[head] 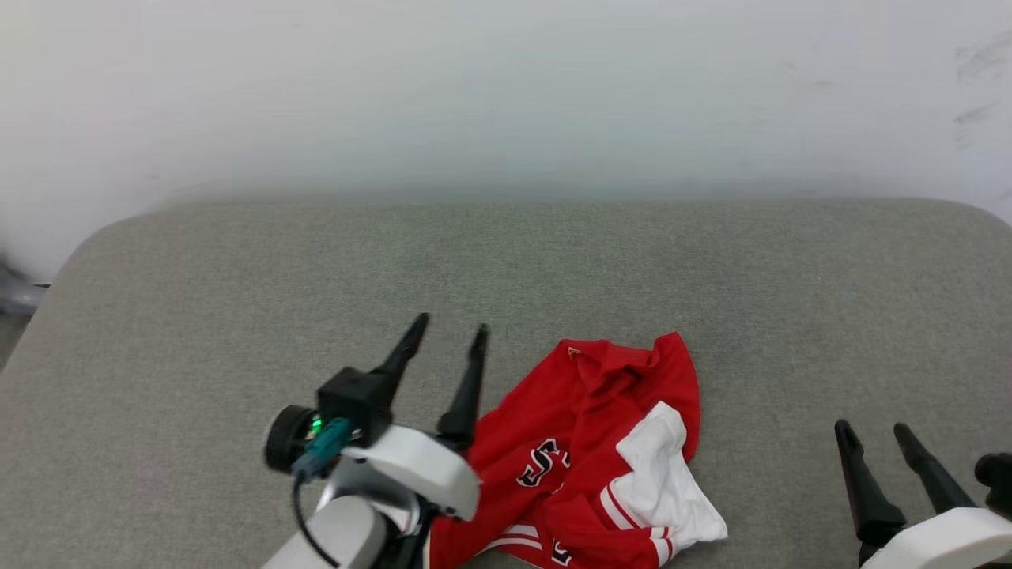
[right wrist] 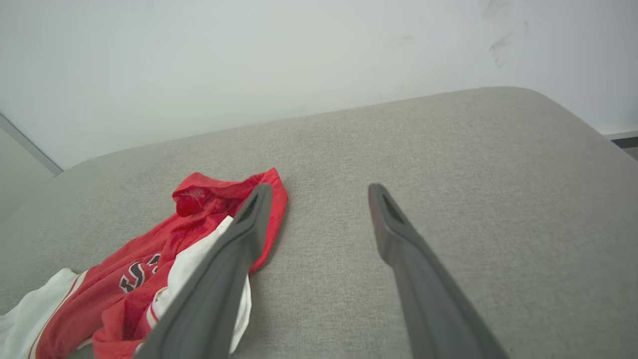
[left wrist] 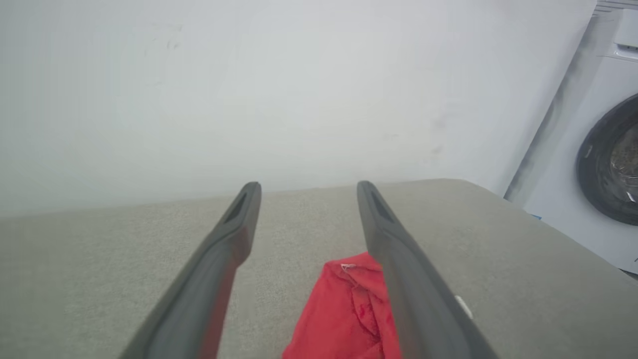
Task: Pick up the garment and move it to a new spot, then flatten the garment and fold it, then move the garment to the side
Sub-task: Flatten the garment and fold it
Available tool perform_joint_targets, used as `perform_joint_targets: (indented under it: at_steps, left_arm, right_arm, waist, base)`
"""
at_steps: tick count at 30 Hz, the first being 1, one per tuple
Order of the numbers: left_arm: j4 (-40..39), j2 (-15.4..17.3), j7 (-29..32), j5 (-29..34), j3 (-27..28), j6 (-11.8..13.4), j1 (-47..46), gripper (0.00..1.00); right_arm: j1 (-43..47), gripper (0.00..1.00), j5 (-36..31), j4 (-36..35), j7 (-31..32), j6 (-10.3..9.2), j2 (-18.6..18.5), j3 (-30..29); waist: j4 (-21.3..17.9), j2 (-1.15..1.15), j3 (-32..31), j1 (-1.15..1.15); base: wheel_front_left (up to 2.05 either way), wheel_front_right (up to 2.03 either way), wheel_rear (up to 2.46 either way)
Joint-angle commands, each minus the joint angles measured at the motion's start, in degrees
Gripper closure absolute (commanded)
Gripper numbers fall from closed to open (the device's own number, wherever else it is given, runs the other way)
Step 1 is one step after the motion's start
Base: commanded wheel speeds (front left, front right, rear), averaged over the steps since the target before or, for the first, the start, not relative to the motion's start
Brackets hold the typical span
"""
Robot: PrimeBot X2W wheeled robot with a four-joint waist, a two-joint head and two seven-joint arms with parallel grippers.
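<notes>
The left hand (head: 452, 324) hovers wide and empty over the left edge of the shirt (head: 585, 427), which lies crumpled near the front of the bench (head: 553, 261). The right hand (head: 874, 429) waits wide and empty, well apart on the shirt's right. Flattening looks to be the next step, and each hand will need an edge to draw outward; the left wrist view adds a washing machine (left wrist: 598, 164) past the bench's corner.
</notes>
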Motion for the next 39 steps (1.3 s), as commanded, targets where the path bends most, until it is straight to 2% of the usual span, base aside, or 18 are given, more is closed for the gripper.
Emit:
perform_joint_targets:
  at_steps: [1,6,9,13,17,22,30,31,32,33,35,36,39]
  left_arm:
    - [-1.5,1.6,-0.4,0.4,2.1,1.4,2.7,0.00]
    - [-5.2,4.5,-0.3,0.8,7.1,3.6,7.7,0.00]
    - [-6.7,5.9,-0.3,0.6,8.5,3.9,10.1,0.00]
    - [-8.8,6.7,-0.3,0.9,9.2,4.2,11.9,0.00]
    - [-10.1,6.9,-0.2,1.0,9.0,4.2,12.2,0.00]
    - [-10.6,6.6,0.0,1.0,8.5,3.9,11.0,0.00]
    - [-9.8,5.6,-0.1,0.8,8.2,2.9,9.9,0.00]
    - [-9.7,5.5,-0.1,0.7,8.3,2.9,9.9,0.00]
    - [-9.5,5.4,-0.1,0.7,8.3,2.8,9.9,0.00]
    - [-9.3,5.3,-0.1,0.6,8.3,2.7,9.9,0.00]
    - [-8.9,5.4,-0.2,0.4,8.5,2.5,10.0,0.00]
    - [-8.4,5.5,-0.2,0.6,8.7,2.4,10.6,0.00]
    - [-8.2,5.6,-0.2,0.7,8.9,2.7,11.2,0.00]
  right_arm:
    - [0.9,0.00,0.3,0.8,1.7,-0.04,0.0,0.2]
    - [1.2,0.00,-0.8,4.1,10.3,-0.04,0.0,1.3]
    - [0.1,0.00,-1.2,5.5,15.7,-0.04,0.0,3.3]
    - [-2.3,0.00,-0.4,7.7,20.5,-0.04,-2.3,6.9]
    - [-5.4,0.00,0.8,10.5,23.3,-0.04,-4.4,10.1]
    - [-10.4,0.00,2.3,17.4,26.7,-0.04,-8.2,15.3]
    - [-13.1,0.00,6.1,28.5,31.7,-0.02,-9.4,22.2]
    - [-12.9,0.44,6.9,29.3,32.4,-0.02,-9.2,22.7]
    - [-12.9,0.69,7.3,29.6,32.3,-0.01,-9.3,23.1]
    - [-13.1,1.00,7.4,29.5,31.7,0.00,-9.4,23.3]
    - [-13.3,1.00,7.8,28.3,30.3,0.04,-9.6,23.1]
    - [-14.5,1.00,6.7,25.0,25.3,-0.07,-10.2,19.9]
    - [-14.4,1.00,5.0,21.7,21.2,-0.05,-9.8,15.6]
  waist:
    - [0.9,0.00,-0.1,0.00]
    - [2.6,0.00,0.1,0.00]
    - [3.7,0.00,0.3,0.00]
    - [5.1,0.00,1.2,0.00]
    - [6.0,0.00,2.3,0.00]
    - [7.2,0.00,4.3,0.00]
    - [8.1,0.00,6.4,0.00]
    - [8.2,0.00,6.5,0.00]
    - [8.2,0.00,6.6,0.00]
    - [8.2,0.00,6.7,0.00]
    - [8.0,0.00,6.7,0.00]
    - [7.4,0.00,6.2,0.00]
    - [6.8,0.00,5.4,0.00]
  base:
    - [0.00,0.00,0.00]
    - [0.00,0.00,0.00]
    - [0.00,0.00,0.00]
    - [0.00,0.00,0.00]
    - [0.00,0.00,0.00]
    - [0.00,0.00,0.00]
    - [0.00,0.00,0.00]
    - [0.00,0.00,0.00]
    - [0.00,0.00,0.00]
    - [0.00,0.00,0.00]
    - [0.00,0.00,0.00]
    - [0.00,0.00,0.00]
    - [0.00,0.00,0.00]
